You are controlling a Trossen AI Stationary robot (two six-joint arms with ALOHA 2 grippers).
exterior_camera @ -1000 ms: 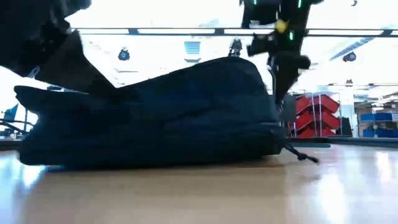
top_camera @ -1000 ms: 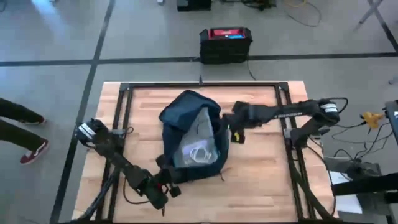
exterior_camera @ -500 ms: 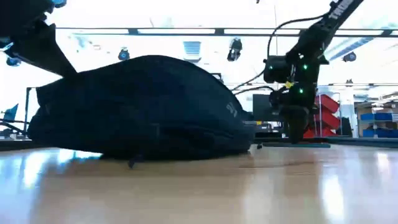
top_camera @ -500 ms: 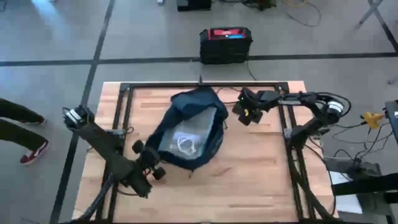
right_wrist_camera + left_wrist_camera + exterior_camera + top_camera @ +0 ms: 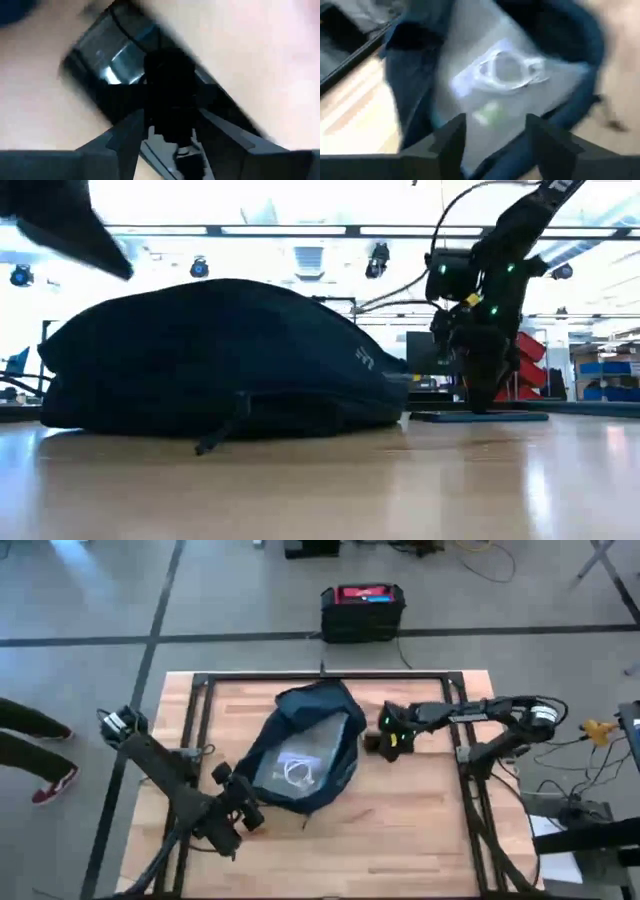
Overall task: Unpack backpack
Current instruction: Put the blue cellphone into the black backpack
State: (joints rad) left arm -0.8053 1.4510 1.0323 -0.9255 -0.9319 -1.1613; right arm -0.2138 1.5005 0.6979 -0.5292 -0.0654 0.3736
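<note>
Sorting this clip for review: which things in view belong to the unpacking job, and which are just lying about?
Job:
backpack, lying open
clear bag with a white coil, inside it
left pincer, open
right pincer

Lying about:
black box with red top, on the floor

light: bright overhead, backlit low view | glare: sheen on table (image 5: 480, 480) | blur: both wrist views smeared

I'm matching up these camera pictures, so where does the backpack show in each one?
High view: backpack at table centre, lying open.
Low view: dark mound filling the left and middle.
Left wrist view: fills the frame, pale lining showing.
Right wrist view: not clearly in it.
Shared landmark: the white loop on the lining.
</note>
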